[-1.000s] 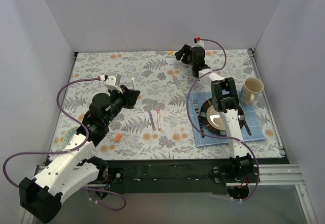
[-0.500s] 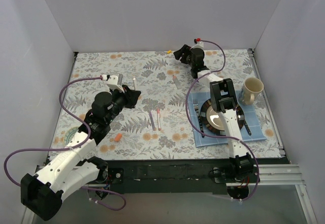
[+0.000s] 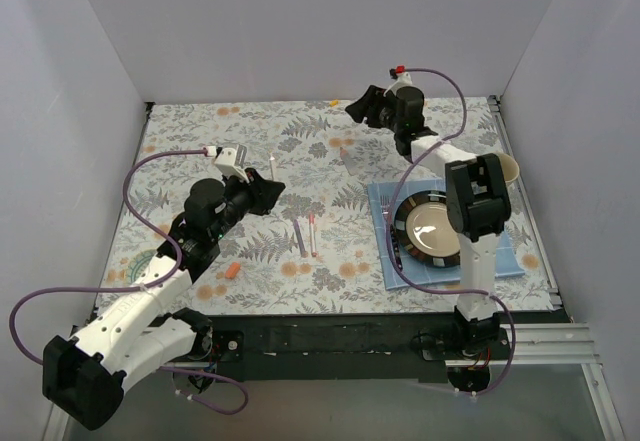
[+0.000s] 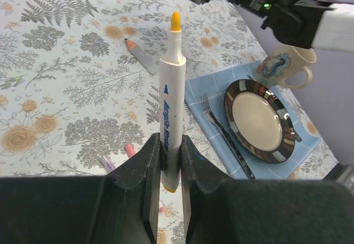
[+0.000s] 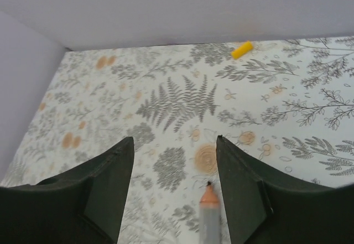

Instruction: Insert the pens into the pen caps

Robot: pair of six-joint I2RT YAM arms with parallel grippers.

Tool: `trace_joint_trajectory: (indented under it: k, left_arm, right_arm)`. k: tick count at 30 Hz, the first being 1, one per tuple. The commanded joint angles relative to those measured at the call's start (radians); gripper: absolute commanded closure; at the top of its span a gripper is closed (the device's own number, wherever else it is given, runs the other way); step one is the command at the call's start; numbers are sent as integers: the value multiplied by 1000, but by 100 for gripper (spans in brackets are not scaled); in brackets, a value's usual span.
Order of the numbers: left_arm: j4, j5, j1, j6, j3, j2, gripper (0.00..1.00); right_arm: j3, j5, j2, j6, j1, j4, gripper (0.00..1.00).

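Note:
My left gripper [image 3: 268, 191] [image 4: 168, 142] is shut on a whitish pen [image 4: 171, 105] with a yellow-orange tip, held upright above the mat; the pen also shows in the top view [image 3: 271, 168]. My right gripper [image 3: 358, 108] [image 5: 174, 144] is open and empty, above a grey pen with an orange tip [image 5: 209, 219] [image 4: 141, 56] [image 3: 346, 154] lying on the table. A purple pen [image 3: 298, 236] and a pink-ended pen [image 3: 312, 233] lie side by side at mid-table. An orange cap [image 3: 232, 270] lies near the left arm. A yellow cap [image 3: 334, 103] [image 5: 241, 50] lies by the back wall.
A dark-rimmed plate [image 3: 432, 229] [image 4: 257, 119] sits on a blue mat [image 3: 392, 266] at the right, with a fork [image 4: 224, 130] beside it. A mug [image 4: 282, 67] [image 3: 507, 165] stands behind the plate, partly hidden by the right arm. White walls close three sides.
The right arm has swung to the right and now partly covers the mug; its gripper stays near the back wall. My left gripper has moved slightly to the right with the pen.

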Motion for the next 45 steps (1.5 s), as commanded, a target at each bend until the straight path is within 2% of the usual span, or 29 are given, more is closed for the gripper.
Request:
trace_joint_trajectory:
  k: [1,3,5,6,9,13,16,19,23,30,39,42,44,45]
  left_arm:
    - [-7,38,2,-77,46,-17,100]
    - [-12,49,2,-94,46,-26,100]
    - [-10,70,2,-133,41,-33,100]
    - [-5,76,2,-147,38,-42,100]
    - [25,135,2,-205,36,-45,100]
    - [59,169,4,-244,36,-19,100]
    - [90,178,4,-265,36,6,100]
    - [149,230,5,-296,24,33,100]
    - [254,323,4,-347,-2,59,100]
    - [380,428,2,-374,-40,67,94]
    - [406,448,4,-376,-66,72,90]
    - [407,448,4,-370,-69,78,90]
    - [406,445,2,-365,-73,78,89]
    - [403,440,2,-362,-73,76,89]
  right_arm:
    - [-143,-120,-230,-62,1,-41,34]
    - [-218,-184,-319,-51,3,-110,35]
    - [-285,-287,-412,-32,12,-97,39]
    - [-377,-332,-443,-6,21,-31,40]
    - [-531,-457,-566,16,62,20,42]
    - [-722,-514,-751,74,131,179,40]
    - [-818,-557,-816,111,190,264,37]
    - [-852,-545,-888,82,266,276,33]
    - [-840,-507,-895,57,352,238,32]
    - [-797,-444,-850,113,398,282,33]
    - [-751,-380,-810,128,446,327,37]
    - [-755,-378,-803,145,450,353,49]
    - [-774,-376,-804,162,454,392,72]
    - [-781,-375,-806,166,454,402,90]
